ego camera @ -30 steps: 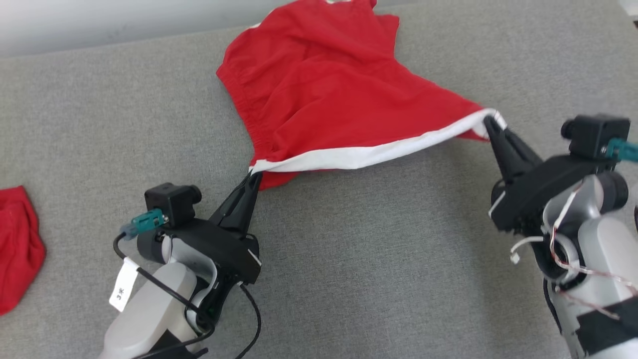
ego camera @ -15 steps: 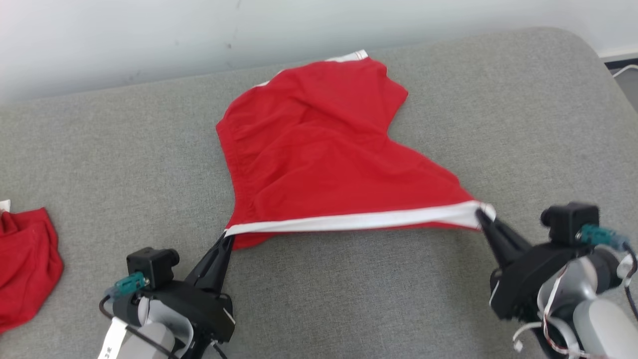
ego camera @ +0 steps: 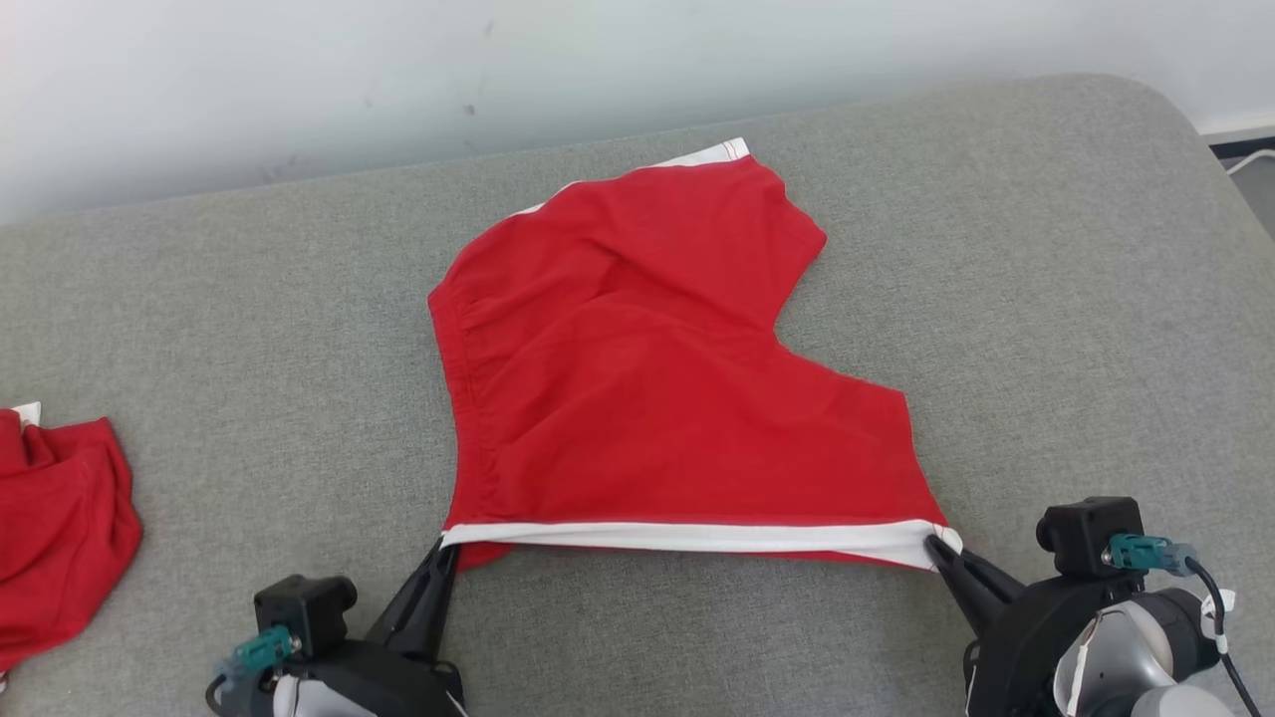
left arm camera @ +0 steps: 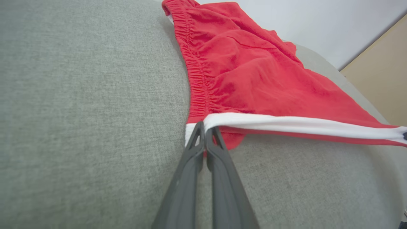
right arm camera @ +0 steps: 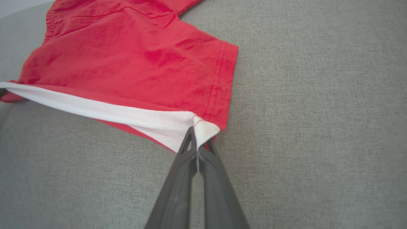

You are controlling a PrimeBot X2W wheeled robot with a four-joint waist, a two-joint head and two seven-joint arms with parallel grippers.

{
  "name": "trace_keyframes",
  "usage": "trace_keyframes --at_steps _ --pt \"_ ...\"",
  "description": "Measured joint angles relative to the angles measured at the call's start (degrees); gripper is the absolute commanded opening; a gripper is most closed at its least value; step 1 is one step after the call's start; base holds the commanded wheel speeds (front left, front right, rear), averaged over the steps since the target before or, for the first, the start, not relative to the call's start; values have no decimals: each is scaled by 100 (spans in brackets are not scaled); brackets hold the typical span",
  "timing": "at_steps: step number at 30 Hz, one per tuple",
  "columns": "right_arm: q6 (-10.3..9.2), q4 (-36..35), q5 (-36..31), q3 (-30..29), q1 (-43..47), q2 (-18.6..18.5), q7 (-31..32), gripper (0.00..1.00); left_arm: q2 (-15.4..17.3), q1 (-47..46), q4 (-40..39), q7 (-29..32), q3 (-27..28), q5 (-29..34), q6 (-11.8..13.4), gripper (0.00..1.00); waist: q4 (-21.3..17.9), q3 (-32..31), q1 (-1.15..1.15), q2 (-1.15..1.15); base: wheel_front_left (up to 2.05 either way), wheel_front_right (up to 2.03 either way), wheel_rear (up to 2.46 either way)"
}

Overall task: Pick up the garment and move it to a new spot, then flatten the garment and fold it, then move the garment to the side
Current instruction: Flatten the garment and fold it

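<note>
The garment (ego camera: 637, 398) is a pair of red shorts with a white side stripe, spread on the grey cushion (ego camera: 249, 349). Its near edge, the white stripe (ego camera: 697, 536), is stretched taut between my two grippers. My left gripper (ego camera: 445, 546) is shut on the stripe's left corner by the elastic waistband (left arm camera: 197, 82). At the stripe's right corner, beside the leg hem (right arm camera: 219, 79), my right gripper (ego camera: 934, 543) is shut on the cloth. The left wrist view has the left gripper (left arm camera: 204, 127) pinching white cloth. The right gripper (right arm camera: 197, 130) pinches the white corner likewise.
A second red cloth (ego camera: 55, 528) lies crumpled at the cushion's left edge. A pale wall (ego camera: 498, 70) runs behind the cushion, whose rounded far right corner (ego camera: 1175, 110) drops to the floor. Bare grey fabric lies in front of the stripe.
Both grippers have drawn the stripe toward me and lower, and the shorts now lie flatter and more spread. The head camera has tilted up, bringing more of the wall into view.
</note>
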Motion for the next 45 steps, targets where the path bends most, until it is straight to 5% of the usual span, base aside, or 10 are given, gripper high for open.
trace_keyframes --at_steps 6,7,8,9,10,22,27,34,45 --pt "-53 -167 -22 32 119 -42 157 0 7 318 -279 -7 105 47 152 0 21 -12 0 0 0 0 0" --pt "-54 -191 -22 29 143 -45 157 60 9 351 -301 -7 105 48 153 25 28 -12 0 0 0 0 0" --pt "-56 -209 -21 32 172 -44 177 71 15 367 -324 -8 103 77 153 53 35 -12 0 0 0 0 0" --pt "-56 -213 -18 46 193 -44 236 91 29 376 -353 -8 92 104 143 100 43 -11 0 0 0 0 0" --pt "-55 -219 -5 71 203 -43 269 100 52 391 -375 -8 63 130 119 100 50 -9 0 0 0 0 0" --pt "-62 -424 165 -2 332 -41 500 100 308 619 -672 -8 71 396 79 100 114 20 1 0 0 0 0" --pt "-174 -643 153 -267 322 -104 303 100 439 805 -958 -8 520 391 323 100 123 -14 1 0 0 0 0" --pt "-352 -901 156 -600 248 227 -457 100 274 805 -1781 -8 1139 538 678 100 198 -186 1 0 0 0 0" --pt "-454 -525 26 -836 125 591 -1692 100 126 1237 -2092 -9 1406 526 727 100 264 -718 0 0 0 0 0"
